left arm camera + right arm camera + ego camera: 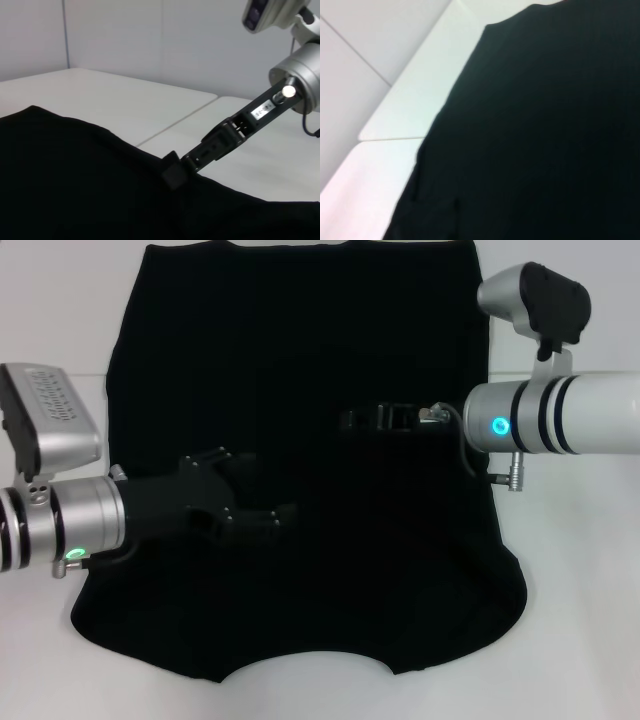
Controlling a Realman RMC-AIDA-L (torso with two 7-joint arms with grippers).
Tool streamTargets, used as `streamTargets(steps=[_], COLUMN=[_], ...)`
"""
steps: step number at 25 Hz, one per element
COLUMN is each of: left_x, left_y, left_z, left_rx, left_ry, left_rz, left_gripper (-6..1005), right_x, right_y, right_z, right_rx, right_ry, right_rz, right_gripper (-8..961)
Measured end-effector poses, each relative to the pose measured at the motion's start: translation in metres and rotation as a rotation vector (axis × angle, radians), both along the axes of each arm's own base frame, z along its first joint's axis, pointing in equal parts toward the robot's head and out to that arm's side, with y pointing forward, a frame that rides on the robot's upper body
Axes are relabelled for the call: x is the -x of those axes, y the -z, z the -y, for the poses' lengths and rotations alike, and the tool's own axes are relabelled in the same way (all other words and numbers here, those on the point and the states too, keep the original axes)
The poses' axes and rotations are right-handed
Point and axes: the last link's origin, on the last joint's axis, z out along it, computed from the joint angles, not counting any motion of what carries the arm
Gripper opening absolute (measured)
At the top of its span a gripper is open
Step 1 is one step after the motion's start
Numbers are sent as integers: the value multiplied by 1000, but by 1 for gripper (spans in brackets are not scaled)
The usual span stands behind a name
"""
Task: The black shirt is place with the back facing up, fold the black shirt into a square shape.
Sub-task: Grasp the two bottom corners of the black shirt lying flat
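Observation:
The black shirt (pixel 300 340) lies spread flat on the white table (pixel 575 590), plain side up, with no lettering showing. Its curved neck opening is at the near edge and its straight hem at the far edge. My left gripper (pixel 285 515) reaches in from the left, low over the shirt's near-middle part. My right gripper (pixel 348 420) reaches in from the right over the shirt's middle. In the left wrist view the right gripper (pixel 172 174) has its tip above the cloth (pixel 75 175). The right wrist view shows only the shirt (pixel 545 125), the table and the wall.
White table surface shows on both sides of the shirt and along the near edge. A seam between two tabletops (pixel 175 122) runs beside the shirt. A pale wall (pixel 150 40) stands behind the table.

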Motion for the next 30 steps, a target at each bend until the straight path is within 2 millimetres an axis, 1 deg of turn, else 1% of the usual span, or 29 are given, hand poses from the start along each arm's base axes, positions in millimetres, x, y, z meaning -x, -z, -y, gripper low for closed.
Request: streamTargets(steps=[2,6,8,9,10,11,15,20,22,30], left_x=[5,8,8,8,8,8,10,13,14,14], left_y=[-4,-5,-5,-5,-5,-5,-5,-7,-7,-7], left_z=[2,3,4,4,4,4,6,8,9,9], left_rx=[-15,-20,-20,-19,-19,-17,-10,-8,-8,-7], left_ry=[-22,-30,-31,-31,-31,-31,-31,-33,-34,-32], left_rz=[14,19,19,19,20,21,16,8,8,7], left_gripper=[950,950,950,950,950,950,950,949,949,950], right_x=[2,9,8,5,-2,-2,-20,-39,-44,-51], right_y=[0,-1,-4,-5,-8,-8,-12,-14,-13,-3], right_z=[0,2,1,1,2,2,5,10,12,21], right_rx=[7,30,27,24,17,17,4,-15,-22,11], right_ry=[-8,-44,-45,-39,-21,-21,19,63,75,83], right_rz=[-2,-25,-27,-26,-21,-21,-13,-1,7,34], right_gripper=[546,546,545,545,545,545,546,546,546,545])
